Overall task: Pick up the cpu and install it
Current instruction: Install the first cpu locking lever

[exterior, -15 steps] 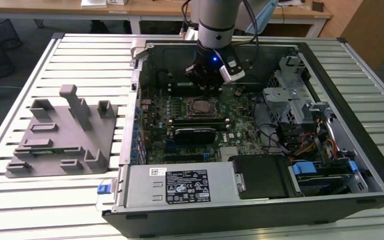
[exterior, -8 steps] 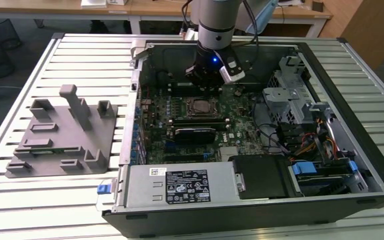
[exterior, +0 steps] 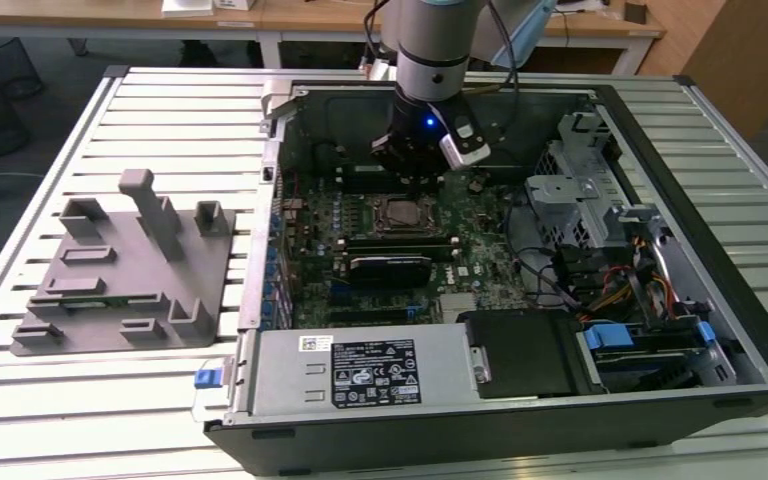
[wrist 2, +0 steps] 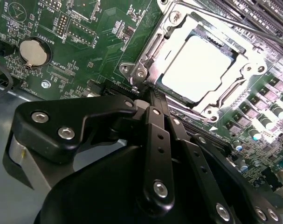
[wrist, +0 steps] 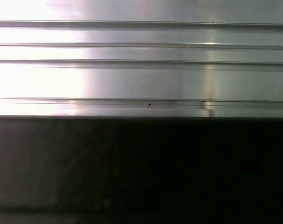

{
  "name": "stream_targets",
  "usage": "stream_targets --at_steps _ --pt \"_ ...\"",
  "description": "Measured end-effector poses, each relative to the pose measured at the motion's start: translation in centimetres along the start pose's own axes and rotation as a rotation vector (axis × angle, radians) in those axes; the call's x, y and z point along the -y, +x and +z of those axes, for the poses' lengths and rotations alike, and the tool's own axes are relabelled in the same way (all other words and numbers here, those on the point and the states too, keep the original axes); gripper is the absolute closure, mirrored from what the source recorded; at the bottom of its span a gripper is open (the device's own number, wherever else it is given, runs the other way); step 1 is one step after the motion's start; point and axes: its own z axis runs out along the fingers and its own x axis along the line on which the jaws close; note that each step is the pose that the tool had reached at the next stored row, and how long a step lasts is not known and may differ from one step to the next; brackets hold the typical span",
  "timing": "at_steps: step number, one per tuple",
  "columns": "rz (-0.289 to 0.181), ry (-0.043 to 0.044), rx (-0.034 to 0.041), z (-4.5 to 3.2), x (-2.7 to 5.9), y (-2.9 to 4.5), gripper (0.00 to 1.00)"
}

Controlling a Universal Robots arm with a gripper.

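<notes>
The cpu (wrist 2: 197, 65), a flat square chip with a shiny silver top, lies inside the metal-framed socket (wrist 2: 246, 79) on the green motherboard (wrist 2: 85, 28). In the second wrist view my gripper (wrist 2: 148, 99) hovers just off a corner of the socket frame. Its black fingers (wrist 2: 155, 140) converge to one tip with nothing between them. In the exterior view the gripper (exterior: 418, 170) hangs inside the open computer case, just behind the socket and cpu (exterior: 403, 213).
The case walls (exterior: 704, 200) surround the arm. A drive cage (exterior: 578, 195) and cables stand on the exterior view's right, and a power supply (exterior: 357, 370) sits at the front. A grey fixture (exterior: 131, 270) rests on the slatted table (wrist: 141, 70). A coin battery (wrist 2: 31, 51) sits on the board.
</notes>
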Motion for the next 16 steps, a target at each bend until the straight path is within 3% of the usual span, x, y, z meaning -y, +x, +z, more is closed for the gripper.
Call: stream_targets --at_steps 11,16 --pt "0.000 0.0006 0.0007 -0.25 -0.02 -0.03 0.89" --pt "0.000 0.0064 0.0004 -0.22 -0.01 -0.02 0.89"
